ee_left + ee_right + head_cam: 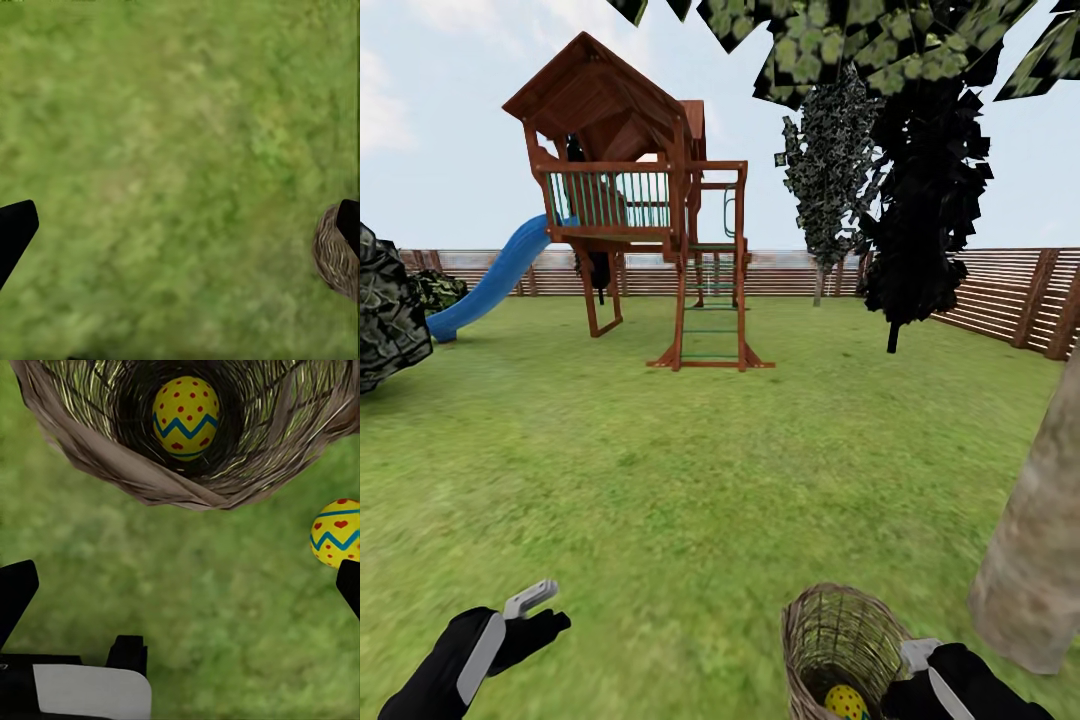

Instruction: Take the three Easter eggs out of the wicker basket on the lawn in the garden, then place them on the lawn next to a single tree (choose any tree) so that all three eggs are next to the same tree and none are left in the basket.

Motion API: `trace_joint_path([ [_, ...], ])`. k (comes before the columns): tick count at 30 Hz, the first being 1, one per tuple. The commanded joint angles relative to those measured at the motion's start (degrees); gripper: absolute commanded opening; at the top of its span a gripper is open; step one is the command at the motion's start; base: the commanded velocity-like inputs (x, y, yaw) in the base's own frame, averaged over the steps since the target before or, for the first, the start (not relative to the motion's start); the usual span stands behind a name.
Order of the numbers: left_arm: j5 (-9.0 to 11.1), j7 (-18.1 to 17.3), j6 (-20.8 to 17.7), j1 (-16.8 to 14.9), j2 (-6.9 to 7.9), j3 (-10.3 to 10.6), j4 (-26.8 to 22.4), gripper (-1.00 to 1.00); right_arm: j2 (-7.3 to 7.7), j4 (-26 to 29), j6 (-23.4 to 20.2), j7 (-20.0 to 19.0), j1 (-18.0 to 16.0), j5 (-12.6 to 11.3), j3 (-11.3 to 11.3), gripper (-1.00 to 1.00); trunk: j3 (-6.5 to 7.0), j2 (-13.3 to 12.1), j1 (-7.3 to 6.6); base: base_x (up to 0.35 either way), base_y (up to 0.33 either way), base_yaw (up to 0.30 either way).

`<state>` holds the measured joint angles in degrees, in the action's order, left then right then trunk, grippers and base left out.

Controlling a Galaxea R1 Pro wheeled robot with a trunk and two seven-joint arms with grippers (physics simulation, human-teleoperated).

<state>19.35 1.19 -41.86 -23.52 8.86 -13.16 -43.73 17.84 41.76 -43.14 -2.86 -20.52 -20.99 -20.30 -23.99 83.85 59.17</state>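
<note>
The wicker basket (838, 632) stands on the lawn (690, 480) at the lower right of the head view, close to the pale trunk of a tree (1038, 520). One yellow Easter egg (186, 418) with a blue zigzag and red marks lies deep inside it. Another Easter egg (337, 532) lies on the grass outside the basket. My right gripper (180, 592) hovers open beside the basket rim, with only grass between its fingers. My left gripper (180, 225) hangs open over bare grass, with the basket (334, 256) at its side.
A wooden playhouse (640, 200) with a blue slide (495, 280) stands mid-lawn ahead. A black-leaved thin tree (920, 220) and a slatted fence (1010, 295) lie beyond at the right. A dark bush (385, 310) sits at the left. Open grass spreads between.
</note>
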Motion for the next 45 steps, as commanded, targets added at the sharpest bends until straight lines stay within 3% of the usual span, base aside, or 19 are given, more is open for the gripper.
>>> trace_joint_path([
  [1,0.36,0.03,-0.31,-0.03,-0.03,-0.11,-0.12,1.00,0.04,0.05,-0.22,-0.30,-0.05,0.34,-0.18,1.00,-0.07,0.04,0.00,0.000,0.000,0.000],
  [22,0.55,-0.04,-0.32,-0.03,0.02,-0.25,0.12,1.00,0.38,-0.01,-0.28,-0.26,-0.03,0.29,-0.01,1.00,-0.07,0.04,0.00,0.268,0.047,0.000],
  [28,0.62,-0.04,-0.27,-0.04,0.10,-0.53,0.14,1.00,0.58,0.01,-0.35,-0.22,-0.05,0.26,0.10,1.00,-0.07,0.04,0.00,0.110,0.258,0.000],
  [41,0.48,-0.04,0.03,-0.03,0.01,-0.24,0.12,1.00,3.24,0.07,-0.32,-0.22,-0.05,0.08,0.31,1.00,-0.07,0.04,0.00,0.077,0.143,0.000],
  [45,0.42,-0.02,0.72,-0.03,-0.06,-0.20,0.14,1.00,4.77,0.08,-0.37,-0.29,-0.05,-0.06,0.34,1.00,-0.07,0.04,0.00,0.001,0.001,0.000],
])
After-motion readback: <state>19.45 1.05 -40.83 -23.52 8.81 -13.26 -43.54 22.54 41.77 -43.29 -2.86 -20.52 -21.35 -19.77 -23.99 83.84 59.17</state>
